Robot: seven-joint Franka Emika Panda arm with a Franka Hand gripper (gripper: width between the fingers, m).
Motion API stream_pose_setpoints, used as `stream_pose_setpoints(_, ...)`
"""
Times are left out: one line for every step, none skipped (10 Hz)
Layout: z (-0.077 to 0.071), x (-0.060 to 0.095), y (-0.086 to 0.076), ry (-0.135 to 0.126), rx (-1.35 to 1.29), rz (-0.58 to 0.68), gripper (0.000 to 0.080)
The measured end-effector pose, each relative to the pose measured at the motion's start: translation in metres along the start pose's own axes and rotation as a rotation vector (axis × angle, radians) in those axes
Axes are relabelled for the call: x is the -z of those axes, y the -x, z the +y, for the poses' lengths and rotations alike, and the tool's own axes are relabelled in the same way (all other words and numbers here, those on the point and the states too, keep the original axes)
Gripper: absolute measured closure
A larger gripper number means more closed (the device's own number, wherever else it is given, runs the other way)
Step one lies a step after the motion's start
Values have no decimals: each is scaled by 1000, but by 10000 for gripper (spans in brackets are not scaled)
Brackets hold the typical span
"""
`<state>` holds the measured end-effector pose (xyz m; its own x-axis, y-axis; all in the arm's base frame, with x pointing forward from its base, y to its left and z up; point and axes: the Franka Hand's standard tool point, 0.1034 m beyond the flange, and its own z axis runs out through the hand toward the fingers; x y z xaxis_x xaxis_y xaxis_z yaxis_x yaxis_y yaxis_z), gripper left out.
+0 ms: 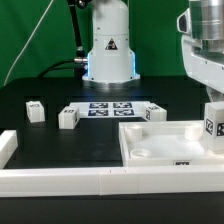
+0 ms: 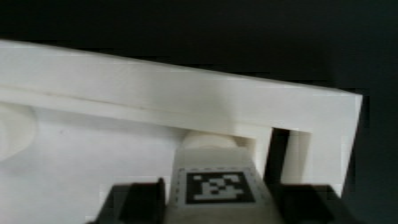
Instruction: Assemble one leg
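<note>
My gripper (image 1: pixel 213 112) is shut on a small white leg (image 1: pixel 213 127) with a black-and-white tag, held upright at the exterior view's right edge. It is over the right corner of the large flat white panel (image 1: pixel 160 135). In the wrist view the leg (image 2: pixel 215 160) sits between the two dark fingers (image 2: pixel 128 203) of the gripper (image 2: pixel 215 208). Its far end is down inside the panel's raised rim (image 2: pixel 214 95), near a corner. I cannot tell whether the leg is seated in a socket. A round socket (image 1: pixel 143 153) shows on the panel's near left.
Three more white legs lie on the black table: one (image 1: pixel 35 110) at the left, one (image 1: pixel 68 117) beside it, one (image 1: pixel 153 113) behind the panel. The marker board (image 1: pixel 110 108) lies before the robot base. A white rail (image 1: pixel 60 182) runs along the front.
</note>
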<state>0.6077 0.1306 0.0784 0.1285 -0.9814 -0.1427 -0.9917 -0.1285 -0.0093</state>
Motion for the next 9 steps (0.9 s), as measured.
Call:
stream_pose_setpoints(-1, 0, 0, -2, -32, -8, 506)
stream_pose_setpoints(-1, 0, 1, -3, -54, -10, 505)
stream_pose_setpoints(-1, 0, 0, -1, 11, -10, 505)
stream_pose_setpoints(-2, 1, -6, 2, 112, -11, 291)
stream_pose_setpoints(-2, 0, -11, 5, 155, -10, 291)
stream_pose_setpoints(-1, -2, -16, 8, 276, -9, 180)
stream_pose_setpoints(0, -3, -17, 10, 358, -8, 159)
stream_pose_setpoints(1, -4, -18, 15, 477, -3, 159)
stream_pose_setpoints(1, -4, -17, 20, 564, 4, 151)
